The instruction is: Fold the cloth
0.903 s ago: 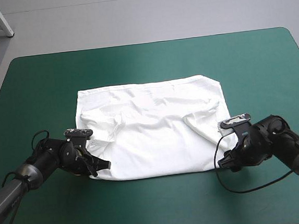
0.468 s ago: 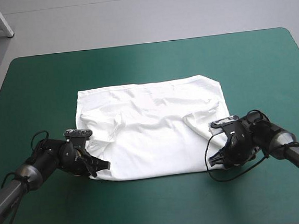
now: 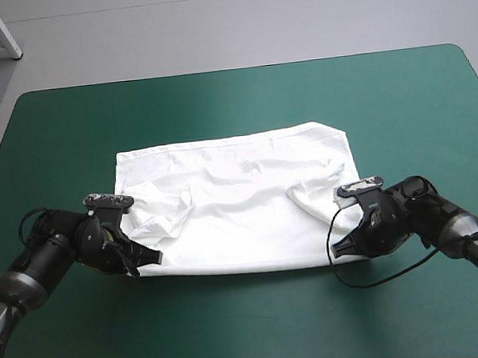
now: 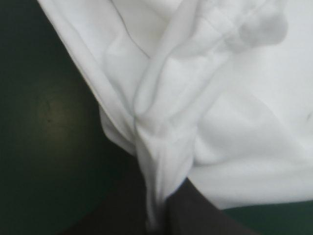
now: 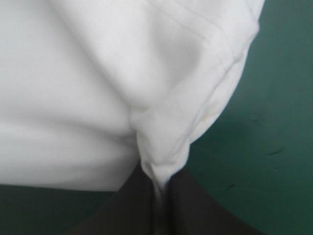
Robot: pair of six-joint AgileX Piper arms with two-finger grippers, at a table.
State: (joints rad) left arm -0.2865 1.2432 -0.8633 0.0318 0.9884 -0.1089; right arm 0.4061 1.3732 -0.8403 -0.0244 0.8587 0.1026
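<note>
T-shirt (image 3: 243, 220), one, spread flat, left tool (image 3: 145, 259), right tool (image 3: 340, 250), both seemingly clamping near corners

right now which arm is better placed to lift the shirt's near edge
Neither clearly: the left tool and the right tool are each shut on a near corner of the T-shirt, so probably both should lift together.

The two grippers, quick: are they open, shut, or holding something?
Left gripper: shut on the T-shirt, at its near left corner.
Right gripper: shut on the T-shirt, at its near right corner.
</note>
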